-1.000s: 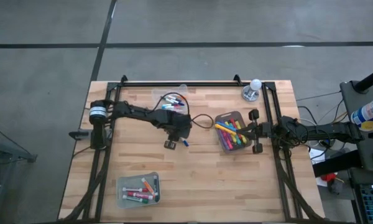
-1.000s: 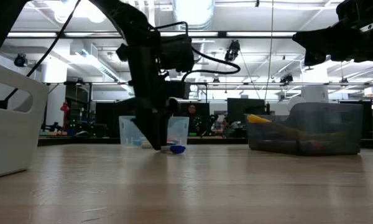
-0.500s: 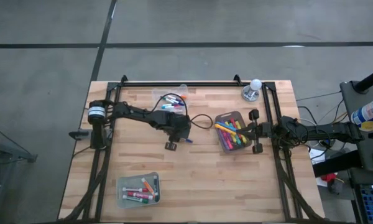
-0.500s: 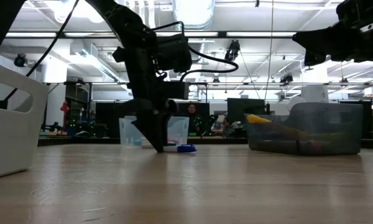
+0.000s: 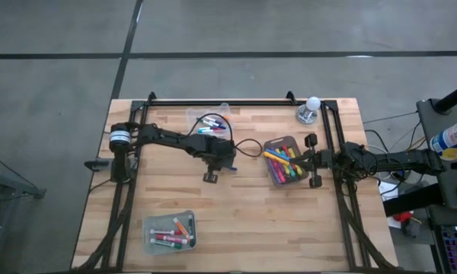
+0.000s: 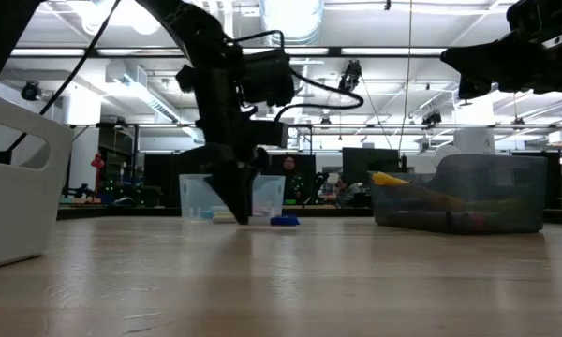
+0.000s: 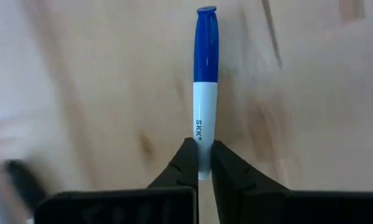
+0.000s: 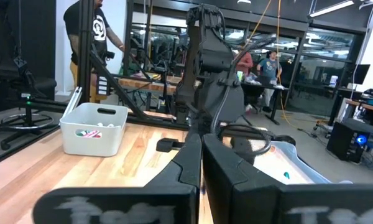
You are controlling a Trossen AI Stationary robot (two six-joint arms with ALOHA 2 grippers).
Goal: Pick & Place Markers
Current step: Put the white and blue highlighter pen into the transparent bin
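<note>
Change since the earlier frame: the left end effector (image 5: 217,169) had shifted slightly toward 3 o'clock over the wooden surface (image 5: 244,221), and the blue-capped marker (image 7: 205,93) had slid with it, its blue tip (image 6: 283,221) showing farther from the fingers in the low view.

Left end effector: near the centre of the surface, fingers (image 7: 188,163) pressed onto the white barrel of the blue-capped marker, pinching it at its rear end. The marker lay flat on the wood, cap pointing away from the wrist camera.

Right end effector (image 8: 202,165): at the 3 o'clock edge of the surface, fingers pressed together, holding nothing.

Containers: a grey bin (image 5: 283,161) at 3 o'clock, beside the right end effector, held many mixed-colour markers (image 5: 282,163). A clear bin (image 5: 207,122) at 12 o'clock held a few markers. A clear bin (image 5: 168,232) at 7 o'clock held several red, orange and green markers.
</note>
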